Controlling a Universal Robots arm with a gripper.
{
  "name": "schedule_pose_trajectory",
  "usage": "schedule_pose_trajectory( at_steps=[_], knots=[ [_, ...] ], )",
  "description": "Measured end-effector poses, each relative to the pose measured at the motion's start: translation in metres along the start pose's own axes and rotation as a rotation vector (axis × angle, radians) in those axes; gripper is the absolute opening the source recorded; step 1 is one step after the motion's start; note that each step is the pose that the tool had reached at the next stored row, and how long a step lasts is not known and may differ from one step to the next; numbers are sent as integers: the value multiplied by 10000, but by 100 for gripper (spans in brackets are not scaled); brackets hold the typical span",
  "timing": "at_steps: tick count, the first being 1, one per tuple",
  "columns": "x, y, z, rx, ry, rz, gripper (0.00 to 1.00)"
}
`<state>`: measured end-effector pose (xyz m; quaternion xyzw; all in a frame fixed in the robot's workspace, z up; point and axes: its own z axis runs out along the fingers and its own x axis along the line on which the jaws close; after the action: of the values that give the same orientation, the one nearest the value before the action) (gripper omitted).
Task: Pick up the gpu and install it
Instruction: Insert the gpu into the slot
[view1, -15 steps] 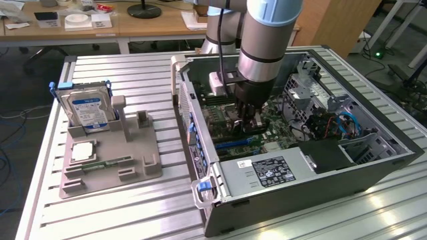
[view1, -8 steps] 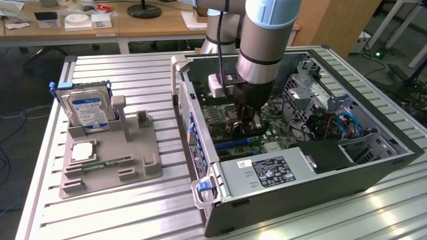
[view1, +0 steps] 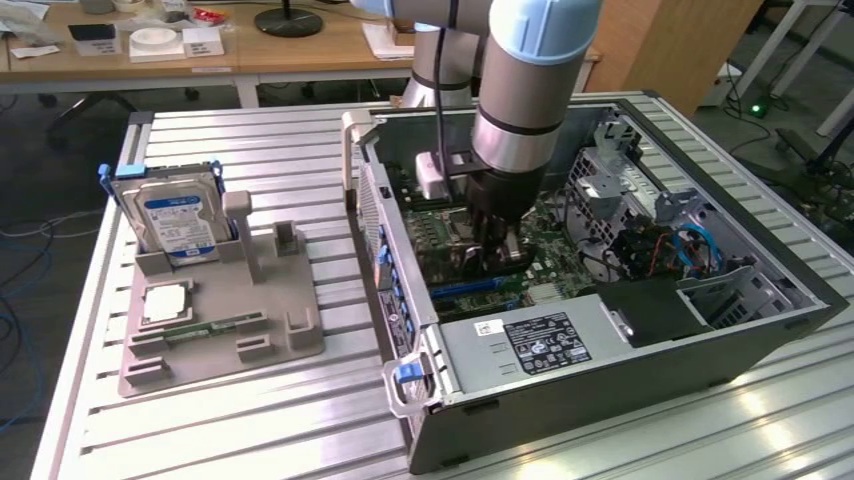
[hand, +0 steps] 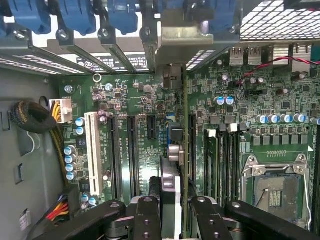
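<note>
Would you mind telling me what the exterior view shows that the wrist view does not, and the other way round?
Exterior view: the hard drive and memory stick in the grey fixture beside the case, and the power supply. Wrist view: the white slot and the CPU socket. Both: the gripper shut on the gpu, held upright over the motherboard.

The jaws clamp the gpu (hand: 171, 187) edge-on (its thin side faces the camera) over a green circuit board (hand: 135, 97), between long black slots (hand: 131, 150), near the processor socket (hand: 274, 189).
</note>
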<state>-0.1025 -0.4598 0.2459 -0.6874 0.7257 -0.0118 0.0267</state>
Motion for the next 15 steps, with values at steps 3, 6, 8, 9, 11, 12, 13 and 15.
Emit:
schedule_pose_trajectory(
  at_steps=[3,6,8,9,11,12,13,15],
  knots=[
    [2,4,24,-16,3,0,28],
    [7,5,26,-16,3,4,28],
    [8,4,26,-17,3,1,28],
    [7,4,26,-16,2,1,28],
    [4,-5,28,-16,0,-1,28],
    [4,-8,28,-16,0,0,28],
    [4,-11,27,-17,2,1,28],
    [3,-11,27,-17,3,2,28]
  ],
)
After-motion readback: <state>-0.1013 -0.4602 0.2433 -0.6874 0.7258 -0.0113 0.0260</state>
